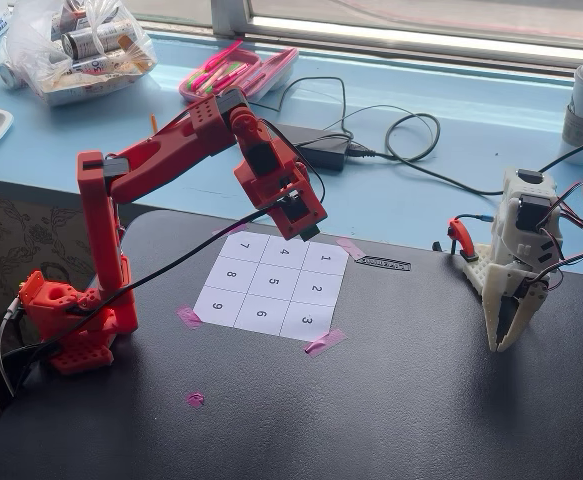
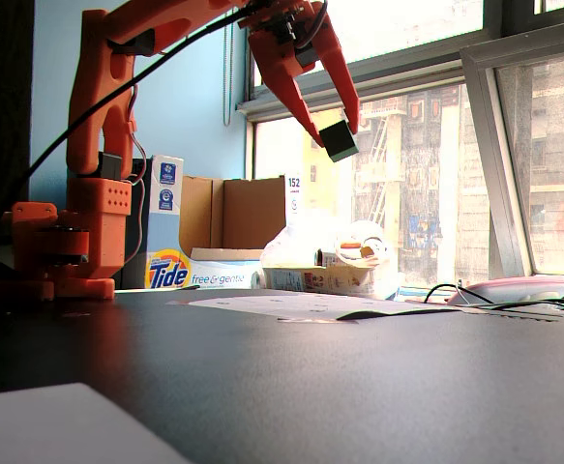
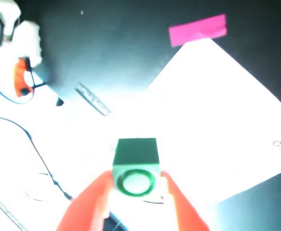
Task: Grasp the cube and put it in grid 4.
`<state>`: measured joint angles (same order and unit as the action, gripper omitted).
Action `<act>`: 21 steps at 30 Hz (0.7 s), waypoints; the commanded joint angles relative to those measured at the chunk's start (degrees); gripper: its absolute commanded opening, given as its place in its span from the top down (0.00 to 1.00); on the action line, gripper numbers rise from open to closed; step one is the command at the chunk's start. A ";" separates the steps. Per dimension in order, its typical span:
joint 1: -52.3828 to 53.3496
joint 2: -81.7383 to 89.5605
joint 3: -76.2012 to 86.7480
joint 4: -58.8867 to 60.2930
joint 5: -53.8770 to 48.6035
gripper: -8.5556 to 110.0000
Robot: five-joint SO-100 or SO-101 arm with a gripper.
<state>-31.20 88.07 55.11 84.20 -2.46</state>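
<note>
My fingers [image 3: 176,202] are matte orange-red printed plastic, and the cube [image 3: 136,165] between them looks like smooth green plastic too. Tabletop [image 1: 421,400] is dark with a dull sheen, the grid sheet [image 1: 271,285] plain matte paper.

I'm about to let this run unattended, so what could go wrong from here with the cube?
The cube is pinched only at the fingertips of the gripper, high above the table, so it could slip, drop and bounce. Grid 4 borders other cells, so a slightly off release may land it on a line. The wrist view is overexposed, hiding most numbers.
</note>
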 commanded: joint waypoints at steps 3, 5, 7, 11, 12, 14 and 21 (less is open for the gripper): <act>-7.56 -5.19 -3.60 -4.22 0.00 0.93; -10.37 -8.09 -4.31 -5.01 0.18 0.93; -13.10 -10.81 -5.45 -5.19 0.88 0.93; -16.61 -14.77 -8.09 -4.92 2.37 0.93; -17.05 -15.47 -8.35 -4.92 2.55 0.93; -17.40 -16.61 -8.61 -5.01 2.90 0.93; -16.52 -20.74 -7.29 -5.27 4.83 0.93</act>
<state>-48.25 67.15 49.04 79.72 1.85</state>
